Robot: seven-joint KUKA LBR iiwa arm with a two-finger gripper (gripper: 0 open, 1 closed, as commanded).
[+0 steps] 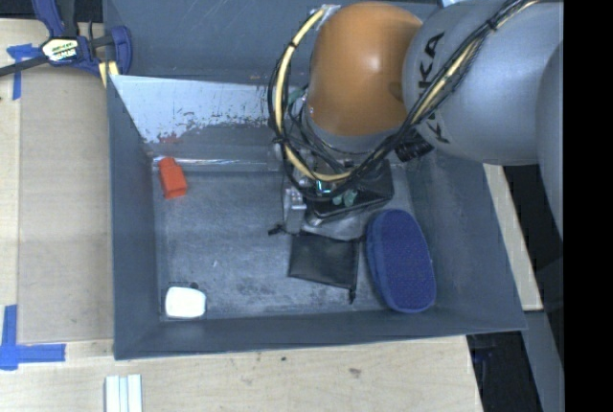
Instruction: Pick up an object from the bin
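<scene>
My gripper [305, 214] hangs low near the middle of the bin, under the arm's orange dome, right above the top edge of a flat black square pad [324, 262] on the floor. Whether the pad is touched I cannot tell. A blue oval pouch [400, 259] lies just right of the pad, leaning on the bin's right wall.
A small orange block [172, 177] sits at the far left of the bin floor. A white rounded lump [185, 302] rests in the near left corner. The arm and its cables cover the bin's far right part.
</scene>
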